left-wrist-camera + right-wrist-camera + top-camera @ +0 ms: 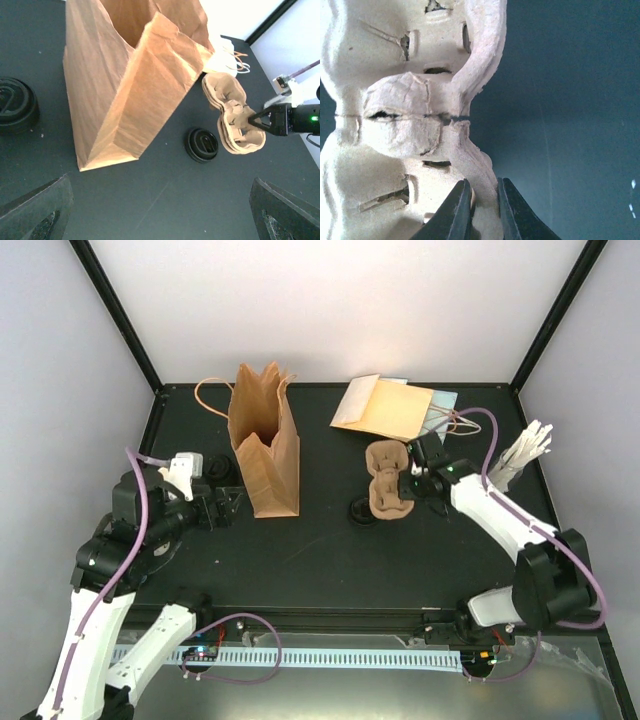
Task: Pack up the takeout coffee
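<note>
The right end effector (pixel 482 185) is clamped on the rim of the carrier (pixel 405 125), likely to reposition it for loading, while the left end effector (pixel 161 182) hovers spread apart beside the bag (pixel 110 95).

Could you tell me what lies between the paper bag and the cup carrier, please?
A black lid lies flat between bag and carrier, clearest in the left wrist view.

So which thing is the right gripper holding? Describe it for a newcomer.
Look right of the upright brown paper bag. The right gripper pinches the rim of a pulp cup carrier there. It is tan and lumpy, unlike the flat black lid beside it.
</note>
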Motion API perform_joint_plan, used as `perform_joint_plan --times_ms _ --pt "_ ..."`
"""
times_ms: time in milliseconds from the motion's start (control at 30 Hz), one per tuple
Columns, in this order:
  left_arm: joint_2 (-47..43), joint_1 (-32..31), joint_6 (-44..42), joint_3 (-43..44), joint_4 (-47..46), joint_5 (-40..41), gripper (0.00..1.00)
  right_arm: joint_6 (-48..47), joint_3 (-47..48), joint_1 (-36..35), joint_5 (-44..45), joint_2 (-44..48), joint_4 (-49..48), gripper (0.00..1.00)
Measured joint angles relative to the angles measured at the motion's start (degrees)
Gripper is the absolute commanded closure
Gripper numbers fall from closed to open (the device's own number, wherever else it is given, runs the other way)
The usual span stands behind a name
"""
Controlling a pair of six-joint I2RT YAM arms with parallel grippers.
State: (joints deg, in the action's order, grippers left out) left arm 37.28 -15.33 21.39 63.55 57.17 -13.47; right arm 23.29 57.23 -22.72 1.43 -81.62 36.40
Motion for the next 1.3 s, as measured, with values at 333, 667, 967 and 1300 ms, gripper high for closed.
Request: perform_joint_plan --times_ms 333,667,967,1300 --pt "-0.9 -0.1 2.9 -7.6 0.0 -9.9 0.03 4.3 -14.1 0.2 -1.8 15.5 2.4 0.83" --pt "-7.6 -11.4 14.3 -12.3 1.4 -7.6 0.03 9.1 -16.7 0.3 -1.0 17.9 2.3 0.83" --pt "-6.3 -20.9 21.6 -19.2 -0.6 -5.2 0.01 9.6 -20.3 0.2 -5.4 14.4 -2.0 0.83" --pt "-6.1 -22.3 22.4 -20.4 -6.3 -0.8 0.01 10.5 -19.1 -5.0 -12.5 6.5 -9.4 0.83"
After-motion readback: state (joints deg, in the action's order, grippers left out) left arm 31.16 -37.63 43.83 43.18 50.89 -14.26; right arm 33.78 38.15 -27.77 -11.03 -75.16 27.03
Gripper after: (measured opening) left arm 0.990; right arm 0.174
